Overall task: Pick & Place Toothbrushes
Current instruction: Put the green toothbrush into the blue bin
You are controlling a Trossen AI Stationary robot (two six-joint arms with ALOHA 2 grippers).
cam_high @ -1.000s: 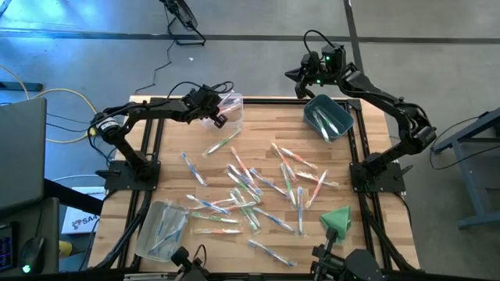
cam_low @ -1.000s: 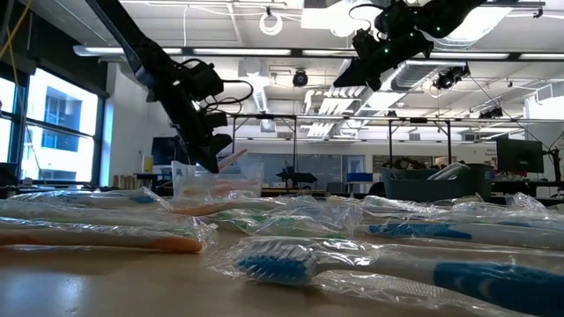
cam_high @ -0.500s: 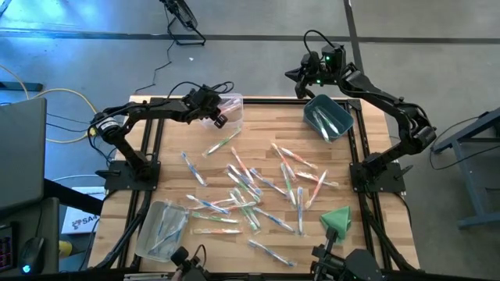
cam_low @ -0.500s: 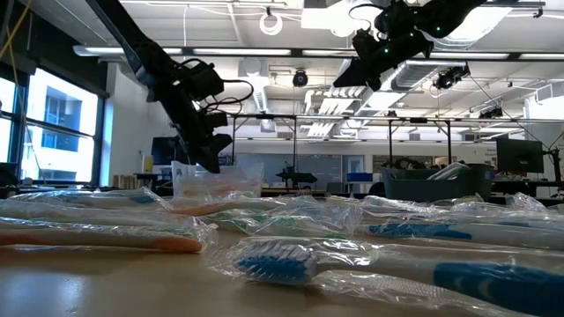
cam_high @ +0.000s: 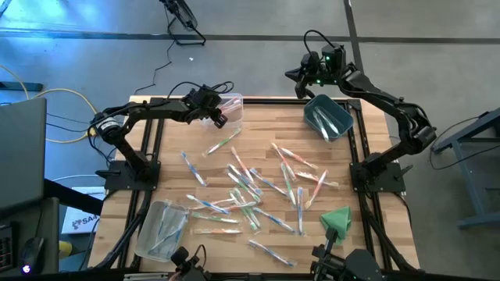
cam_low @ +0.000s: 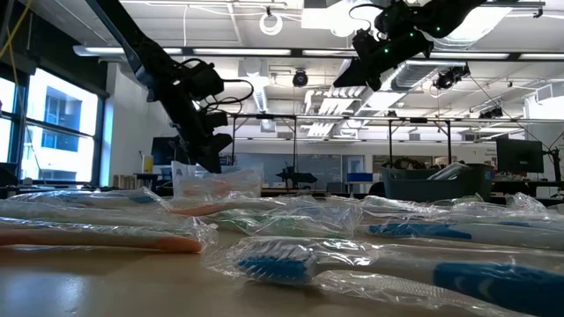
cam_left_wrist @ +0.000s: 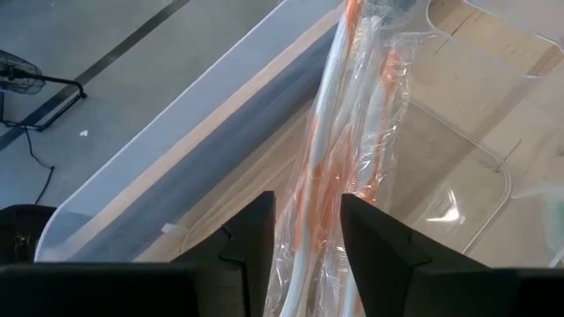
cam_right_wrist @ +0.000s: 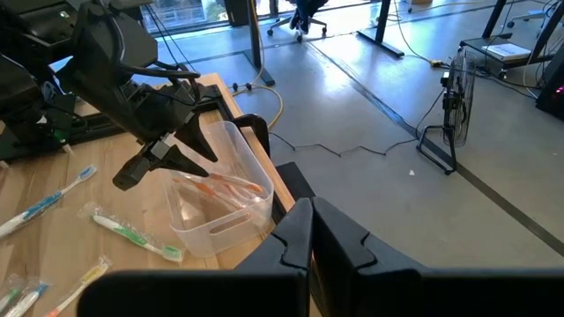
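Note:
Many wrapped toothbrushes [cam_high: 250, 187] lie scattered on the wooden table. My left gripper [cam_high: 220, 119] hovers open over the clear bin [cam_high: 233, 104] at the far left. An orange wrapped toothbrush [cam_left_wrist: 339, 132] lies in that bin, below and between the spread fingers; in the right wrist view it rests on the bin's floor [cam_right_wrist: 231, 185]. My right gripper [cam_high: 301, 78] is shut with nothing in it, high beyond the table's far edge beside the blue-grey bin [cam_high: 328, 117].
A second clear bin [cam_high: 160, 226] holding toothbrushes sits at the near left. A folded green cloth [cam_high: 337, 218] lies at the near right. The blue-grey bin holds a few toothbrushes. Black frame rails run along the table's edges.
My left gripper has opened while staying where it was. The orange toothbrush that stuck up beside its fingers has dropped down into the clear bin.

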